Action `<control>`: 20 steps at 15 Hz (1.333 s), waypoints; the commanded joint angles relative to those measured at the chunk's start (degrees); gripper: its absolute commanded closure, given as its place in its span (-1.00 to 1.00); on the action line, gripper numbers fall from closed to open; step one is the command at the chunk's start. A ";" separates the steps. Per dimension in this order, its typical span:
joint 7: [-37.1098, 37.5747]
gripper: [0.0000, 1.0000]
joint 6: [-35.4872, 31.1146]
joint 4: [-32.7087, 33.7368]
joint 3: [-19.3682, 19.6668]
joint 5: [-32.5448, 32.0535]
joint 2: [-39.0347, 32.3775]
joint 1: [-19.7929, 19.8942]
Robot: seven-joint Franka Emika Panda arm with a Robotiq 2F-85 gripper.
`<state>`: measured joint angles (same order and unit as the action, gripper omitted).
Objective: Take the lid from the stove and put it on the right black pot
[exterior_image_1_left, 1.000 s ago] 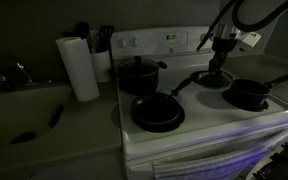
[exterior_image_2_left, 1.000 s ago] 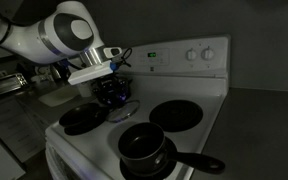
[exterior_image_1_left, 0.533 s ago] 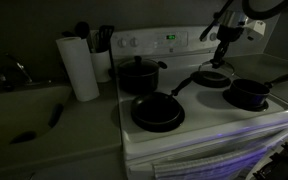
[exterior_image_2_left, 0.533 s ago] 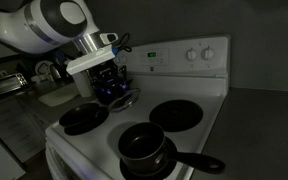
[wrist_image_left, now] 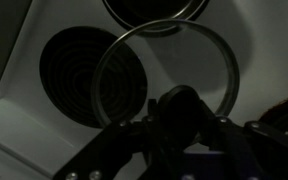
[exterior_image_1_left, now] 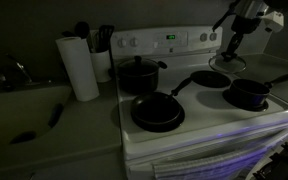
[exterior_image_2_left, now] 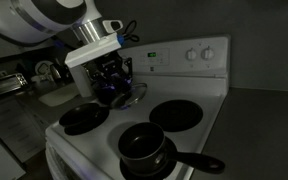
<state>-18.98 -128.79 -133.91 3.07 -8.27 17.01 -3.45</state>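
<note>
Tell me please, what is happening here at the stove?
A robot arm is working over a white stove. Its hand grips a small glass lid by the knob and holds it in the air above the back of the cooktop. The small black pot with the long handle sits uncovered on another burner, so the lid is not yet on it.

Showing everything dim and grainy, with the white stove (exterior_image_1_left: 206, 103) catching only faint light, glowing green at its small display (exterior_image_1_left: 170, 38) and bluish along its near front edge, and blurring the close foreground beneath the thin glinting rim of the lid (wrist_image_left: 164, 70) in the wrist view.
</note>
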 commanded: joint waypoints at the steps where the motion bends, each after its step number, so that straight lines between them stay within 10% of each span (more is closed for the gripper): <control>1: -1.42 0.71 0.90 -4.24 0.71 1.75 4.32 0.54; 20: 11.91 0.71 -5.62 -25.18 1.94 0.10 21.14 6.62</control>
<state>-7.02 -130.18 -155.00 4.21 -8.24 33.63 1.80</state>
